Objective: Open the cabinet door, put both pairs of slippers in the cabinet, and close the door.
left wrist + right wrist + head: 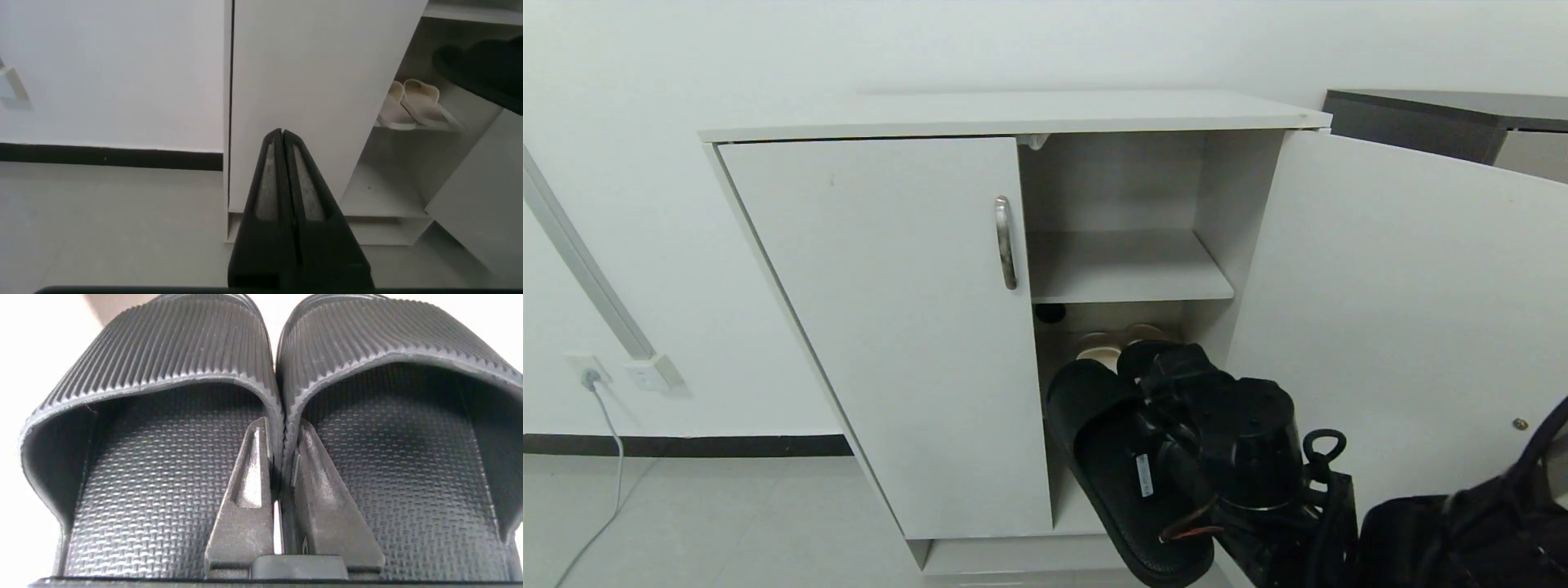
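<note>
My right jaws are clenched on the black slippers (pixel 163 457), pinching the pair's two touching inner strap walls together; in the head view the pair hangs tilted, toes toward the cabinet (pixel 1013 110), before its open right door (pixel 1405 310); my left jaws are pressed shut with nothing between them, facing the shut left door (pixel 310 73); my left wrist view shows beige slippers (pixel 417 102) side by side on the lower shelf; a white label (pixel 1145 474) sits on one black sole, its print too small to read.
</note>
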{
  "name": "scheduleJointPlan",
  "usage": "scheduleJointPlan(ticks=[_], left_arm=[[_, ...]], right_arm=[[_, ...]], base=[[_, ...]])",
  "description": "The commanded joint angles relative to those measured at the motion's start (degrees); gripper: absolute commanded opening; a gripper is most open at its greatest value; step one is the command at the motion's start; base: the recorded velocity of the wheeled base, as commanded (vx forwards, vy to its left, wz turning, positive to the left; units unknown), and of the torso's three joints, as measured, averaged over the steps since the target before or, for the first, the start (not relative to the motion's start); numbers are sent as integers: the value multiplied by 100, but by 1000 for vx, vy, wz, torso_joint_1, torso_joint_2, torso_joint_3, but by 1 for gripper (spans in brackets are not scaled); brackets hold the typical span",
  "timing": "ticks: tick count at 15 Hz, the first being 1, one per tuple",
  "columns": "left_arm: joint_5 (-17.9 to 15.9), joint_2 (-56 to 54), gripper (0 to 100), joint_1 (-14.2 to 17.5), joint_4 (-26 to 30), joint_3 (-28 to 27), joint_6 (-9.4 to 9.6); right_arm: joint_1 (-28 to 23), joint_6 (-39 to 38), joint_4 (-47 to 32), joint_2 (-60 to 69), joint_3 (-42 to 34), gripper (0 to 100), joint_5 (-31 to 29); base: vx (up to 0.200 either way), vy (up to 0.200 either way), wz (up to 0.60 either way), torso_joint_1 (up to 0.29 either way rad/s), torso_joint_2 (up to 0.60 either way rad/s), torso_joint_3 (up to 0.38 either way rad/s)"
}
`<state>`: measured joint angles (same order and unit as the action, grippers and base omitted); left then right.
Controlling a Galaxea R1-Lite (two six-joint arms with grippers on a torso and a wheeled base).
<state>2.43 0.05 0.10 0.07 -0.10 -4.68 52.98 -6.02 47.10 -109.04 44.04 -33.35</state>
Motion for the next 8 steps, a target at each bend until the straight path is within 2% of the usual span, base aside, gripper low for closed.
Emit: scheduleJointPlan(ticks=[1,3,4,8], left_arm=[[4,4,0,-1,1,1,2],[-5,4,0,-1,1,1,20],[-5,4,0,-1,1,1,46],[-5,-5,0,-1,1,1,81]], right_arm=[[186,-242,-870,296,737,0,-312],[186,-452,-2056,551,1449,0,-787],[178,-593,-2381,551,1801,0,-954],[-7,-707,-2645,314,2609,0,-1024]], base=[[0,0,0,0,0,0],[0,0,0,0,0,0],[0,0,0,0,0,0],[0,0,0,0,0,0]])
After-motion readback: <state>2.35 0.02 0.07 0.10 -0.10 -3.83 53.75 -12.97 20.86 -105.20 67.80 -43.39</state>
